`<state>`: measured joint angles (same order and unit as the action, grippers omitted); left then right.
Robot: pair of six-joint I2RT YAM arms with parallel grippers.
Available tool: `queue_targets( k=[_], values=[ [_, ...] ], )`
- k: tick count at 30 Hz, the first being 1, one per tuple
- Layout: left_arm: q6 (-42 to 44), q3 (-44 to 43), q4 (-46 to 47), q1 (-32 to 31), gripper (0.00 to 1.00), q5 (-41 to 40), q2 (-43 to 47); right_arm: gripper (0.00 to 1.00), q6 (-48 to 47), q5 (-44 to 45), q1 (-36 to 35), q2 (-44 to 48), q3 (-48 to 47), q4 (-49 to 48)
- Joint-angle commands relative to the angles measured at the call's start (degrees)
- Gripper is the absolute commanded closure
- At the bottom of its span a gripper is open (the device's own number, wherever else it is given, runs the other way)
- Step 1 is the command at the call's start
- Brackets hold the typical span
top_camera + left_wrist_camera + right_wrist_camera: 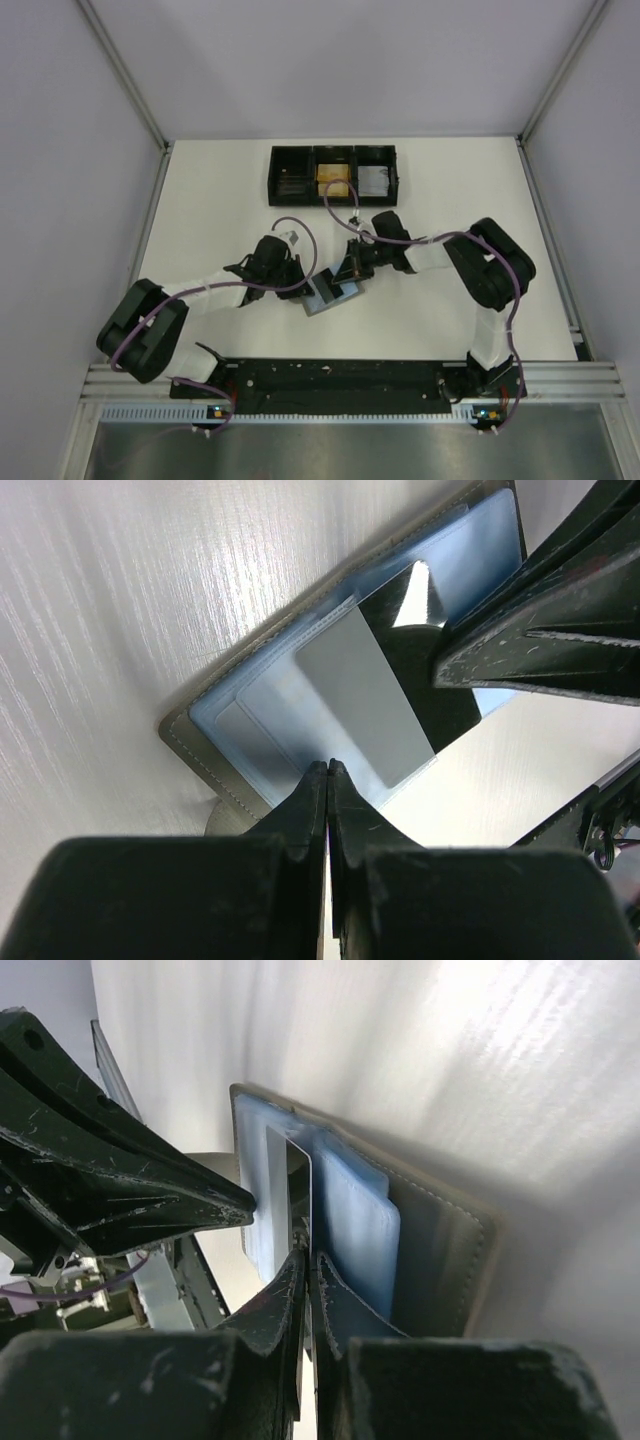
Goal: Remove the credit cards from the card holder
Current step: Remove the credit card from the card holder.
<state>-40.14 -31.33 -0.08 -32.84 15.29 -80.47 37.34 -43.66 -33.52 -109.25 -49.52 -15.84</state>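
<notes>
Pinches with right tool (305,1255) a silvery credit card (365,705) partly out of the open card holder (330,298) on the desk (220,200); sets clenched left tool (328,770) against holder's blue sleeve (270,710) edge.

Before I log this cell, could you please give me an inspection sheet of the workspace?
Surface: white table.
Job's things: holder lies open at centre, blue sleeves up; grey card partly out of a sleeve.
Clutter: black tray at the far side, something orange in its middle compartment.
Tools: left tool shut on the holder's sleeve edge; right tool shut on an upright card.
Cables: purple cables loop along both arms.
Surroundings: pale walls, metal frame posts.
</notes>
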Motion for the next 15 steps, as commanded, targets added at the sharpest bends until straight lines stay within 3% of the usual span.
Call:
queue_targets(
  k=[1, 7, 15],
  values=[
    [1.38, 2.15, -4.67, -0.30, 1.00, -3.42, -1.01, 1.00, -2.36, 0.42, 2.75, 3.25, 1.26, -0.60],
    [0.94, 2.24, -5.81, -0.38, 1.00, -4.13, 1.71, 1.00, -3.94, 1.73, 4.25, 6.32, 2.85, -0.08],
    [-1.61, -0.57, -8.88, -0.29, 0.96, -4.83, 11.28, 1.00, -10.70, 7.09, 4.16, 17.83, 3.99, 5.10]
  ],
)
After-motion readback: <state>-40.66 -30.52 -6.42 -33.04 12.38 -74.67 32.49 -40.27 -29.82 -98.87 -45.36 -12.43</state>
